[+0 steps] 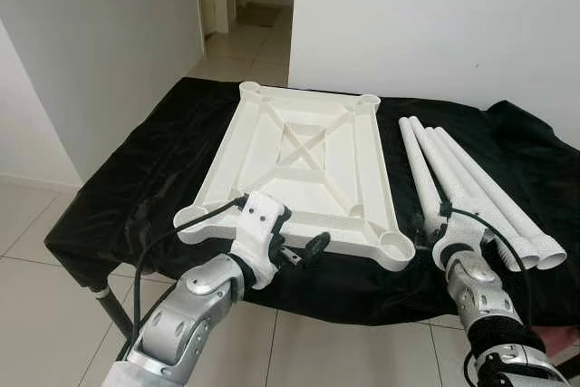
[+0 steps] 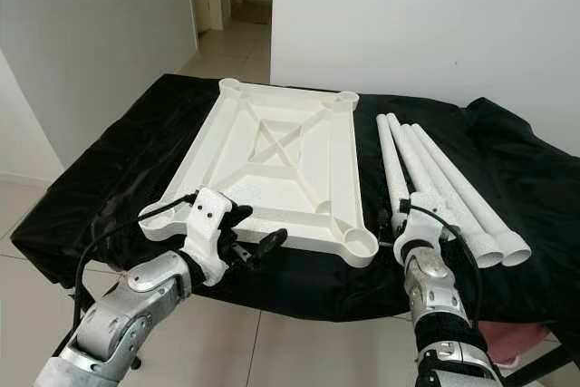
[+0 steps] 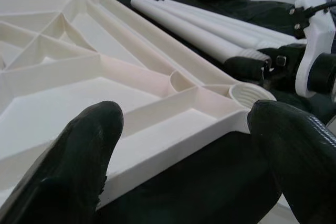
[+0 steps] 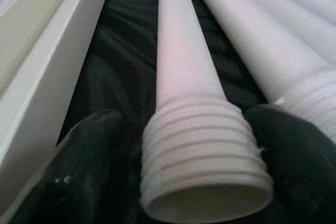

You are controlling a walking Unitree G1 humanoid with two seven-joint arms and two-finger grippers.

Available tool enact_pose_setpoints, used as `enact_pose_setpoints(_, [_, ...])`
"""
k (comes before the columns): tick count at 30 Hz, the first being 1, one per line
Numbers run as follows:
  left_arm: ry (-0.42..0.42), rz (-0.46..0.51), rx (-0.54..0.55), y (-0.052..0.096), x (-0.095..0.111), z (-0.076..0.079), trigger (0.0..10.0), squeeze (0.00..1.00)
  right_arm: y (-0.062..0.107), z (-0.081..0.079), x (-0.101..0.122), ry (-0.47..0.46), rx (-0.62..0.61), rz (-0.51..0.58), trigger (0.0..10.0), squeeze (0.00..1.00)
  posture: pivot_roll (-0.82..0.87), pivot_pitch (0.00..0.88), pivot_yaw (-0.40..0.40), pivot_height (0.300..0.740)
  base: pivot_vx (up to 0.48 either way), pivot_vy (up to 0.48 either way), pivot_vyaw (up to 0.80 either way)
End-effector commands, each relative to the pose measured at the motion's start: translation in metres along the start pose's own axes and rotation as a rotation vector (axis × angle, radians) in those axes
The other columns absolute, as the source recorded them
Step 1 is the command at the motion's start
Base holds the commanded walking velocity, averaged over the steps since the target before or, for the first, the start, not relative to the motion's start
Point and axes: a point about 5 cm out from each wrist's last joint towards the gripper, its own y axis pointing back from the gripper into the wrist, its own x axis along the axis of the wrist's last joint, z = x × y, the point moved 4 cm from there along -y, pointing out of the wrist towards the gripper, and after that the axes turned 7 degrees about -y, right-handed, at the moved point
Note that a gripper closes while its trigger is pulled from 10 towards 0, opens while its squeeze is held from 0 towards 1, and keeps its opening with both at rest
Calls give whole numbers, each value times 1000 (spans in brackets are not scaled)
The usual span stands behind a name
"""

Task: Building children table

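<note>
A low table draped in a black cloth (image 1: 154, 169) stands before the robot, in a room with pale tiled floor and white walls. Toward the left, the left gripper (image 1: 299, 252) sits at the near edge of the table, its two black fingers spread wide and holding nothing, pointed across toward the right. Just beyond it lies one white tabletop (image 1: 304, 165), turned upside down so its ribbed underside and crossed braces face up. It has four round threaded sockets, one at each corner; the near right socket (image 1: 396, 244) is the one closest to the legs. To the right of the tabletop, four white legs (image 1: 471, 192) lie side by side on the cloth, their long axes running away from the robot, threaded ends nearest it. The right gripper (image 2: 395, 220) is at the near end of the leftmost leg (image 4: 186, 66), the one just beside the tabletop. In the right wrist view a finger stands on either side of that leg's threaded collar, open around it rather than visibly clamped. The right arm is clearly the nearer one for the legs. The next move likely calls for closing on this leg, standing it upright and carrying it left to that near right socket.
</note>
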Motion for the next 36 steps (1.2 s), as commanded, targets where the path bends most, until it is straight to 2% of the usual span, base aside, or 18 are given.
enact_pose_setpoints(1, [-4, 11, -25, -1, 5, 1, 10000, 0, 2, 1, -16, 2, -3, -59, 10000, 0, 48, 100, -23, 740, 0, 0, 0])
enact_pose_setpoints(10, [-1, 26, -22, -4, 10, -2, 10000, 0, 0, 0, -20, -1, 13, -85, 10000, 0, 43, 88, -21, 740, 0, 0, 0])
enact_pose_setpoints(11, [-2, 28, -22, -4, 10, -1, 10000, 0, -1, 1, -21, -12, 10, -91, 5216, 0, 44, 86, -21, 740, 0, 0, 0])
enact_pose_setpoints(12, [-2, 28, -22, -4, 10, -1, 10000, 0, -1, 1, -21, -12, 10, -91, 5216, 0, 44, 86, -21, 740, 0, 0, 0])
enact_pose_setpoints(13, [-4, 32, -23, -5, 12, -2, 10000, 0, -1, 1, -23, -33, 10, -106, 0, 0, 46, 84, -22, 740, 0, 0, 0])
enact_pose_setpoints(19, [-11, 37, -19, -5, 15, -4, 10000, 0, -1, -1, -31, -113, 23, -154, 0, 0, 49, 78, -24, 740, 0, 0, 0])
enact_pose_setpoints(26, [-12, 40, -15, -6, 16, -6, 10000, 0, -1, -7, -34, -126, 53, -168, 0, 0, 48, 75, -26, 740, 0, 0, 0])
enact_pose_setpoints(27, [-10, 41, -14, -6, 17, -6, 10000, 0, -2, -9, -32, -137, 59, -164, 5176, 0, 47, 74, -26, 740, 0, 0, 0])
enact_pose_setpoints(28, [-10, 41, -14, -6, 17, -6, 10000, 0, -2, -9, -32, -137, 59, -164, 5176, 0, 47, 74, -26, 740, 0, 0, 0])
enact_pose_setpoints(29, [-9, 41, -11, -6, 17, -7, 10000, 0, -3, -11, -29, -146, 70, -148, 10000, 0, 45, 75, -26, 740, 0, 0, 0])
enact_pose_setpoints(30, [-7, 40, -9, -6, 17, -7, 10000, 0, -4, -20, -21, -178, 133, -115, 10000, 0, 43, 73, -27, 740, 0, 0, 0])
enact_pose_setpoints(31, [-7, 40, -9, -6, 17, -7, 10000, 0, -4, -20, -21, -178, 133, -115, 10000, 0, 43, 73, -27, 740, 0, 0, 0])
enact_pose_setpoints(32, [-8, 40, -3, -6, 17, -8, 10000, 0, -4, -28, -10, -201, 190, -61, 10000, 0, 40, 70, -27, 740, 0, 0, 0])
enact_pose_setpoints(33, [-4, 41, 1, -6, 17, -10, 10000, 0, -4, -35, -1, -211, 238, -15, 5882, 0, 36, 65, -29, 740, 0, 0, 0])
enact_pose_setpoints(35, [-4, 41, 1, -6, 17, -10, 10000, 0, -4, -35, -1, -211, 238, -15, 5882, 0, 36, 65, -29, 740, 0, 0, 0])
enact_pose_setpoints(36, [-2, 42, 3, -6, 17, -10, 10000, 0, -3, -41, 6, -217, 279, 20, 0, 0, 36, 65, -29, 740, 0, 0, 0])
